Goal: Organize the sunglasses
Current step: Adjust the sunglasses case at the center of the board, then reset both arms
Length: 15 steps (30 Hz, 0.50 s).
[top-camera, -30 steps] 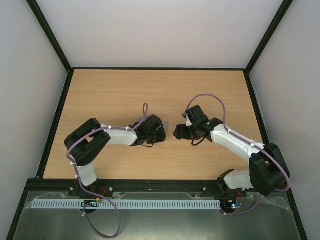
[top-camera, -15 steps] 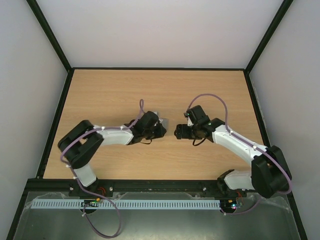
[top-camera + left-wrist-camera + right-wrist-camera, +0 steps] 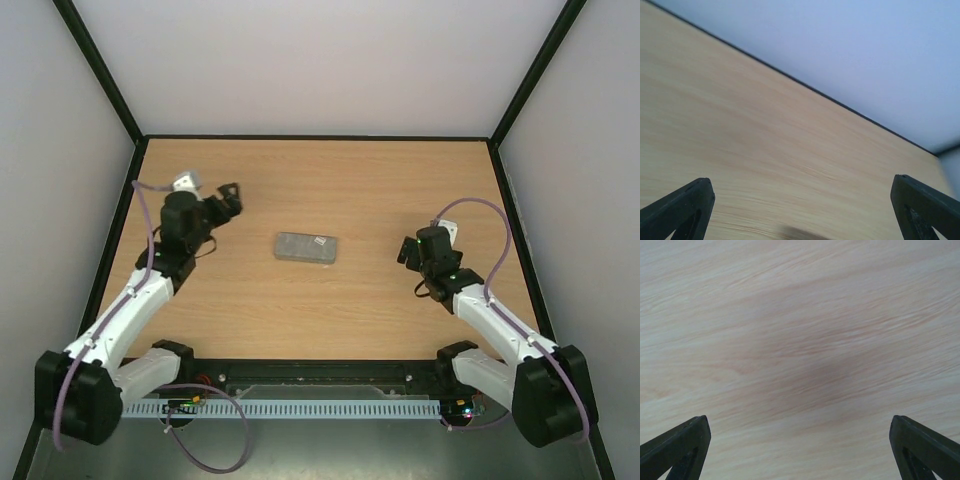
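My left pincer and right pincer both gape empty. No sunglasses show, so I judge them inside the shut case mid-frame on the bench. Its long axis runs left-right between my pincers, neither clearly nearer.

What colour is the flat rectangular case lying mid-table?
The flat rectangular case is grey; the top external view shows it best.

You find no text, number, brand or sign that can be read in any view. The grey case on the wooden surface carries a small pale patch near its upper right corner, but it is too small for you to tell whether it is a label or print. The wrist views give you only wood grain, plus pale wall and the dark table edge in the left one.
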Available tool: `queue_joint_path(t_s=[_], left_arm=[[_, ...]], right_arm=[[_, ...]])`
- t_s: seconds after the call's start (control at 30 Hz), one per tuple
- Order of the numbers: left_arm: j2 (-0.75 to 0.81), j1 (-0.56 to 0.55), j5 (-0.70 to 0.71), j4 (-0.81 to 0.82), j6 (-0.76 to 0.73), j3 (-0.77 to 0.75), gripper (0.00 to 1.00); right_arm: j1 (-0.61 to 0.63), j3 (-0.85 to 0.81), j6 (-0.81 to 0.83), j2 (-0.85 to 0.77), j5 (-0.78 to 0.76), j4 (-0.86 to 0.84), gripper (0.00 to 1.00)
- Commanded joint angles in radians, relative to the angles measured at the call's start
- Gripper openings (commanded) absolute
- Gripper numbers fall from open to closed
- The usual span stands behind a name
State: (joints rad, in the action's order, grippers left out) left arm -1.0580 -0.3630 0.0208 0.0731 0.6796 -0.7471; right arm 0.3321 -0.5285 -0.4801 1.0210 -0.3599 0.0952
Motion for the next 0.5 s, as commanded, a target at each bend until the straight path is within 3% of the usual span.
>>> queue_joint_path(t_s=[0.0, 0.17, 0.37, 0.47], left_arm=[[0.037, 0.193, 0.065, 0.009, -0.130, 0.113, 0.99], [0.010, 0.288, 0.111, 0.220, -0.292, 0.243, 0.99], [-0.122, 0.392, 0.132, 0.389, -0.320, 0.305, 0.99], [-0.226, 0.458, 0.021, 0.397, -0.325, 0.266, 0.99]], right_arm=[[-0.029, 0.103, 0.102, 0.011, -0.241, -0.374, 0.99], [-0.114, 0.174, 0.144, 0.115, -0.271, -0.633, 0.99], [-0.148, 0.245, 0.211, 0.268, -0.322, -0.996, 0.99], [-0.184, 0.257, 0.210, 0.330, -0.310, -1.102, 0.99]])
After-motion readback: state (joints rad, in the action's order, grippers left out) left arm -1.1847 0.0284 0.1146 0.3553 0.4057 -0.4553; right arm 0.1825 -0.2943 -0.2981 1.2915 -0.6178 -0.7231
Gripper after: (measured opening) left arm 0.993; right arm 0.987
